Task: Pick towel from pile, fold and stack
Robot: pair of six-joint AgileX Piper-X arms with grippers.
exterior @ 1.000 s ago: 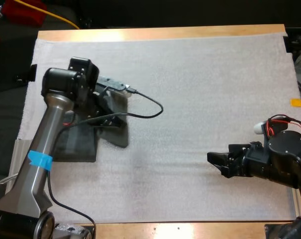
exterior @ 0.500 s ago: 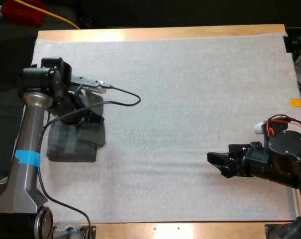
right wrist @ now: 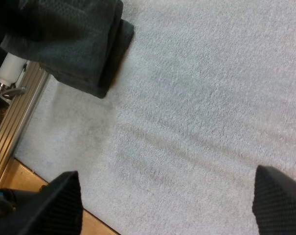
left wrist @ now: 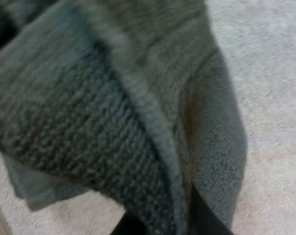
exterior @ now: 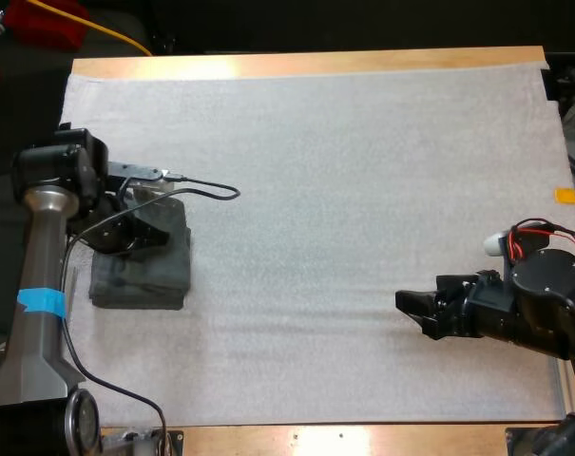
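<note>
At the mat's (exterior: 363, 171) left edge, my left gripper (exterior: 140, 233) clamps a grey-green towel (left wrist: 113, 122) above the folded stack (exterior: 135, 282) — cloth hides nearly all of its fingers (left wrist: 206, 218). Near the right edge, my right gripper (exterior: 407, 309) hangs spread wide over bare mat — touching nothing.

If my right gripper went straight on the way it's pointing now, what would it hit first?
Ahead of the right gripper lies only bare white mat, then probably the near edge of the towel stack, though it may slip just past; depth is hard to judge.
</note>
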